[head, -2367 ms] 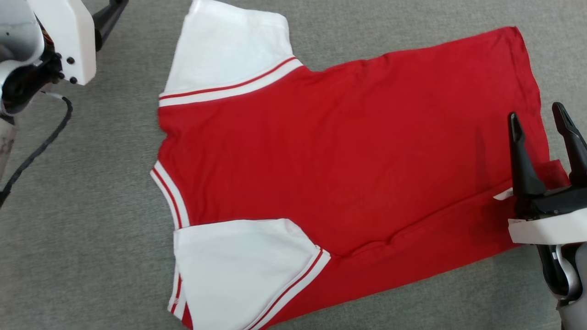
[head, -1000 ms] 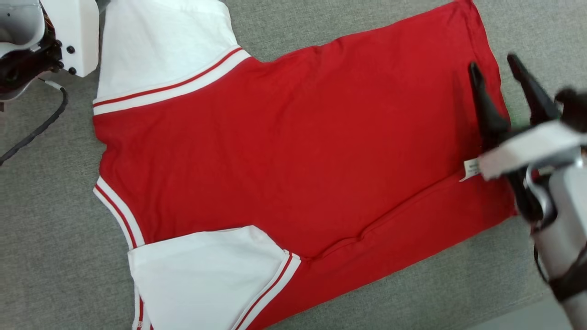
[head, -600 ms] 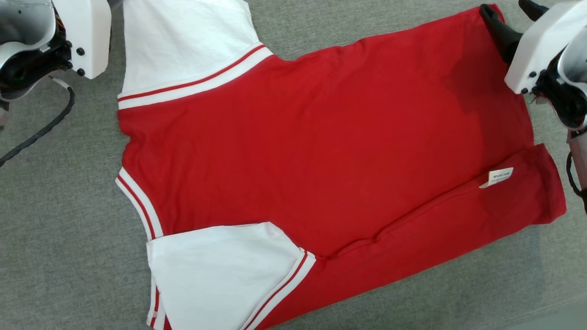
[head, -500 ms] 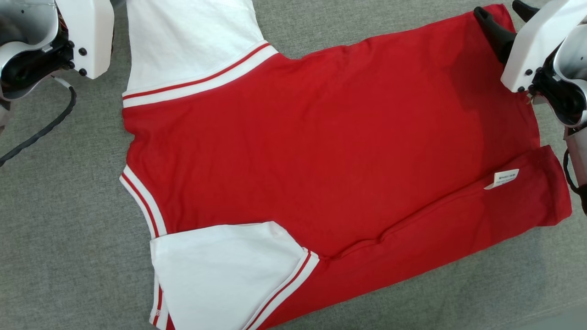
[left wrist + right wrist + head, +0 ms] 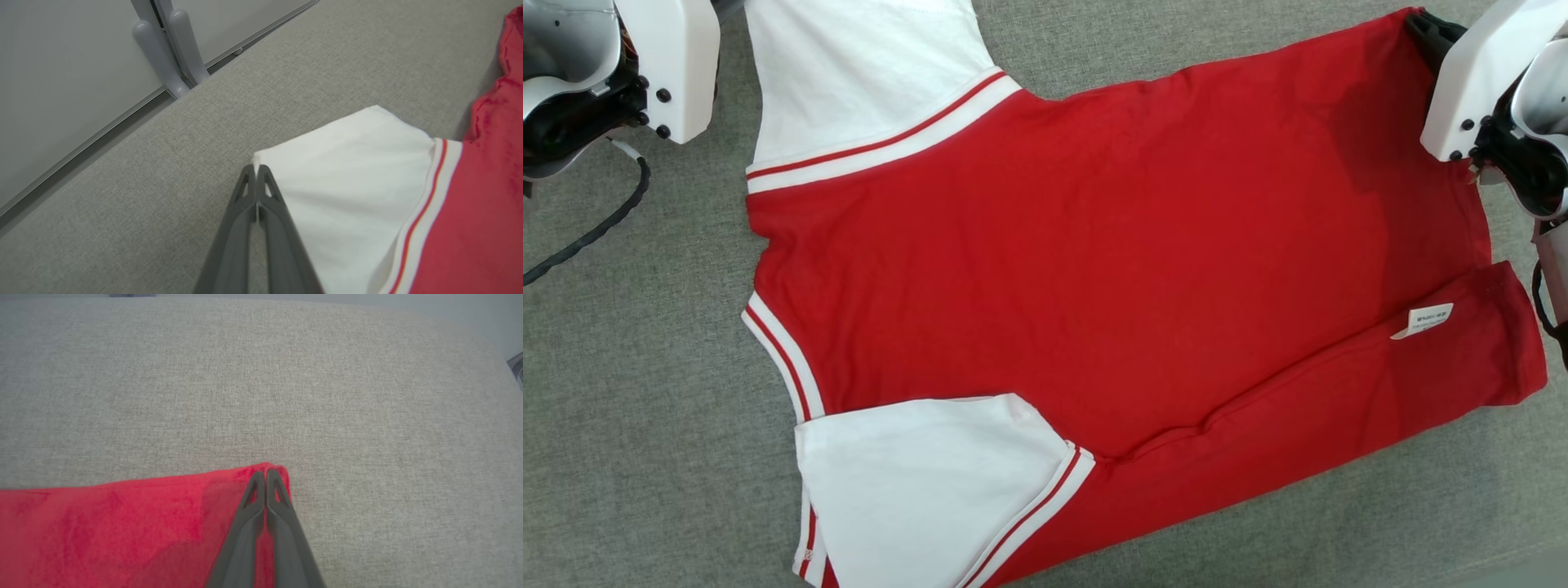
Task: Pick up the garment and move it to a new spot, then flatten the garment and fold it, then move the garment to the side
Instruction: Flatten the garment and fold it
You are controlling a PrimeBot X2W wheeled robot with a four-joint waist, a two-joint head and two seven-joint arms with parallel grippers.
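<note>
The garment [image 5: 1111,269] is a red shirt with white sleeves, lying spread on a grey fabric surface [image 5: 645,425]. Its near long side is folded over in a strip [image 5: 1339,408] with a white label [image 5: 1425,318] showing. In the left wrist view my left gripper [image 5: 256,173] is shut on the outer corner of the far white sleeve [image 5: 347,183]. In the right wrist view my right gripper [image 5: 265,475] is shut on the far corner of the red hem [image 5: 163,510]. The head view shows that gripper [image 5: 1425,28] at the garment's top right corner.
A black cable [image 5: 596,229] trails over the surface at the left. Beyond the surface's far edge stand grey stand legs [image 5: 171,53] against a pale wall. The second white sleeve [image 5: 923,482] lies folded onto the shirt near the bottom.
My right gripper travelled from the near right hem up to the far hem corner and closed on it. The head camera shifted, so the whole picture moved. The left gripper closed on the sleeve corner.
</note>
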